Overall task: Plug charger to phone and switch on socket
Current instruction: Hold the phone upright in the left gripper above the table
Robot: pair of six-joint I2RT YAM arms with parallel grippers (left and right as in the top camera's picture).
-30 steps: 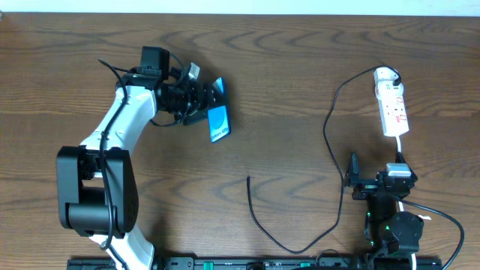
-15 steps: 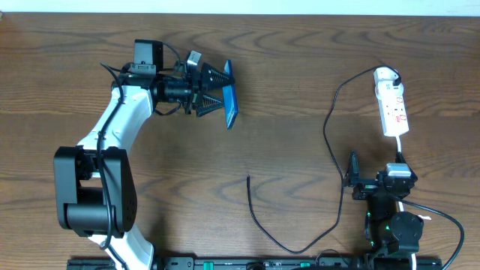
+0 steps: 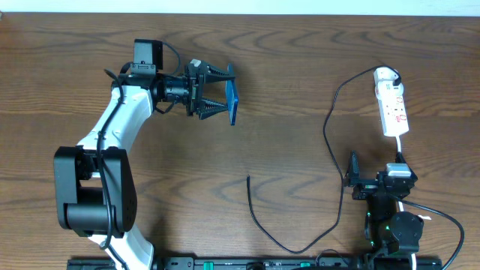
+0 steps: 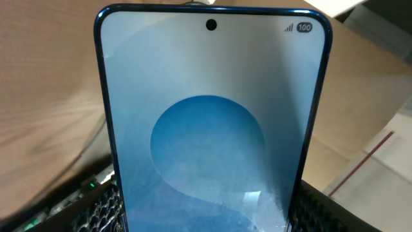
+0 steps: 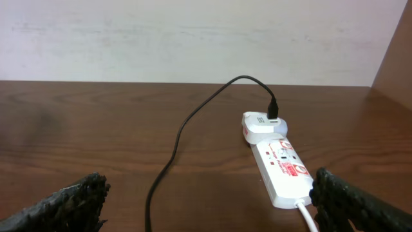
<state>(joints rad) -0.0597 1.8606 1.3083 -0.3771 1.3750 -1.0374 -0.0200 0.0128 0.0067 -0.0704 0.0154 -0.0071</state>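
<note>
My left gripper (image 3: 225, 91) is shut on the phone (image 3: 233, 100), a slim blue-screened smartphone held edge-on above the table at upper centre-left. In the left wrist view the phone (image 4: 212, 122) fills the frame, screen lit, with the jaws at its lower edges. The charger (image 3: 330, 135), a thin black cable, runs from the socket in a loop down the table; its free tip (image 3: 249, 178) lies at centre. The socket (image 3: 393, 106), a white power strip, lies at the right; it also shows in the right wrist view (image 5: 283, 169). My right gripper (image 5: 206, 212) is open and empty, near the front right.
A white adapter (image 5: 262, 125) with the black cable plugged in sits at the socket's far end. A white lead (image 5: 308, 216) leaves the socket's near end toward my right arm's base (image 3: 390, 202). A pale wall stands behind the table.
My left gripper has lifted the phone and turned it, from tilted with the screen partly up to edge-on, and shifted it slightly right and up the table. The right arm has not moved.
</note>
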